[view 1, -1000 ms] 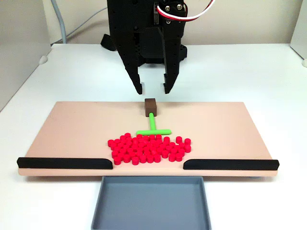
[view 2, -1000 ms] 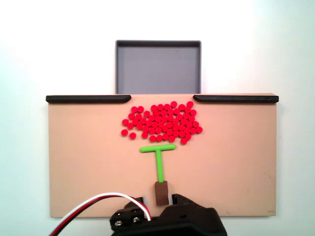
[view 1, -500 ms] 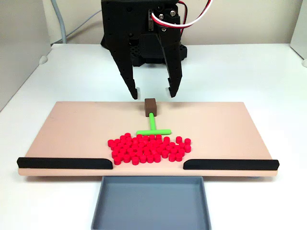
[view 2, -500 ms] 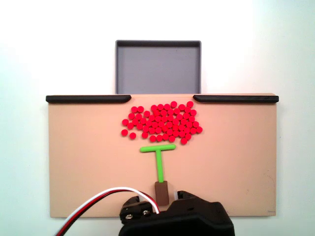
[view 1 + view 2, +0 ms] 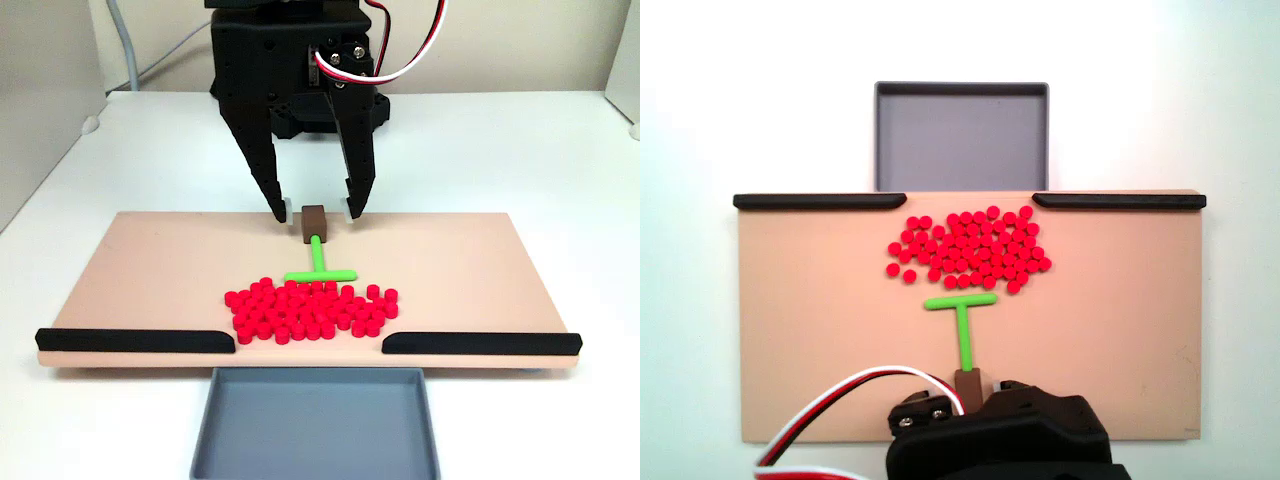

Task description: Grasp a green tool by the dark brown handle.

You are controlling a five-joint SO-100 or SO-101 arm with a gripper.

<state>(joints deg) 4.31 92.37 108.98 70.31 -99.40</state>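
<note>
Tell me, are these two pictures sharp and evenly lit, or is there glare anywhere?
In the fixed view from the front, light is soft and even, and the small dark brown block handle between the black fingers looks crisp. In the fixed view from above, the white table is washed out to a bright glow, and the red cylinders look slightly soft.

One green tool [image 5: 318, 264], two black strips [image 5: 133, 340], one tray [image 5: 315, 428]

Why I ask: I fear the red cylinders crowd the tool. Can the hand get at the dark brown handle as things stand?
Probably yes. The open hand straddles the dark brown handle, one finger either side; the red cylinders lie beyond the green tool's crossbar.
</note>
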